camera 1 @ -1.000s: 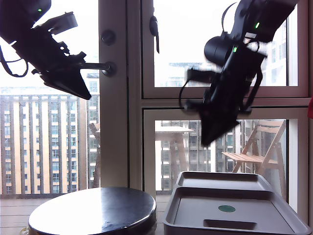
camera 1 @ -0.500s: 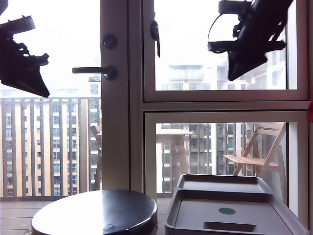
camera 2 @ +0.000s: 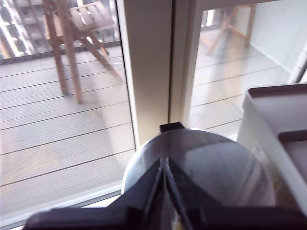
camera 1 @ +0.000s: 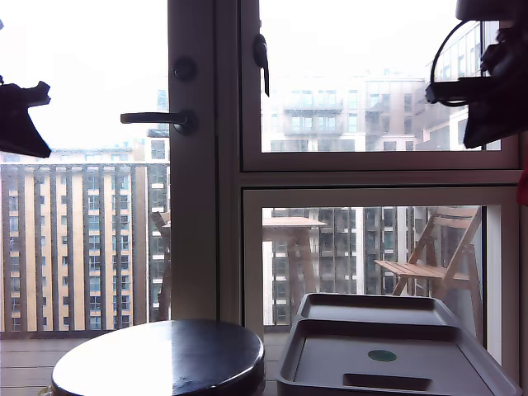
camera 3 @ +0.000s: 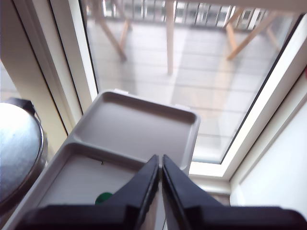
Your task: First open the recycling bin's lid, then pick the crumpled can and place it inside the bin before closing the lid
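— Both pincers? My first gripper (camera 2: 164,184) hangs above the round dark lid of a metal bin at the exterior view's left, jaws pressed together on nothing.
— My second gripper (camera 3: 159,179) likewise, empty, above the recycling bin (camera 1: 375,309) at that view's right — the lid (camera 1: 396,363), green dot showing, lies flat on it

My first gripper (camera 2: 164,179) hangs high, its two dark fingers pressed together with no gap. Past their tips, at 12 o'clock, lies the round lid of a metal bin, dark and glossy. The recycling bin (camera 2: 268,120) stands just beside it at 2 o'clock. A wooden chair (camera 2: 72,28) stands outside the window at 10 o'clock.
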Tool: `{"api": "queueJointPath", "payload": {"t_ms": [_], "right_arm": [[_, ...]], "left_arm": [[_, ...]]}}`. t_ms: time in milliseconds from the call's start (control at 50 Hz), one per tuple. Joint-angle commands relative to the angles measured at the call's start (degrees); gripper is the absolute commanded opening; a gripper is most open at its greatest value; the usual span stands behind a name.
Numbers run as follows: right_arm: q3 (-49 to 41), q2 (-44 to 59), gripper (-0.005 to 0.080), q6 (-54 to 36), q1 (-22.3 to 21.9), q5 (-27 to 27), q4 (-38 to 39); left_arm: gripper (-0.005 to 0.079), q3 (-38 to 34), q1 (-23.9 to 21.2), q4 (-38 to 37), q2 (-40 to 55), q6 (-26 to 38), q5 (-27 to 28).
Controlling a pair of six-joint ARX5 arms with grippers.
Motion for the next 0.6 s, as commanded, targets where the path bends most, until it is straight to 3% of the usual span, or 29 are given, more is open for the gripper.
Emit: {"api": "queueJointPath", "payload": {"t_ms": [0,180,340,580], "right_arm": [[-3.23,-2.40,-0.0010,0.94,-1.11,0.59,2.71],[-10.49,-8.83,-0.0010,2.58,-5.60,0.39,6.40],[-16.83,-14.38,-0.0010,4.50,-9.84,-3.52,10.25],[-23.96,-23.89,-0.0010,4.66,-10.84,-3.98,13.51]], "left_arm": [[-0.0020,-3.34,-0.13,2.01,-1.51,-1.07,-0.39],[-0.0020,-9.46,-0.11,5.81,-5.20,-4.55,-0.52],[-0.0020,-13.25,-0.11,7.28,-7.78,-5.07,-0.55],[-0.0021,-20.17,-0.11,9.81,-16.39,-7.48,-0.92]]}}
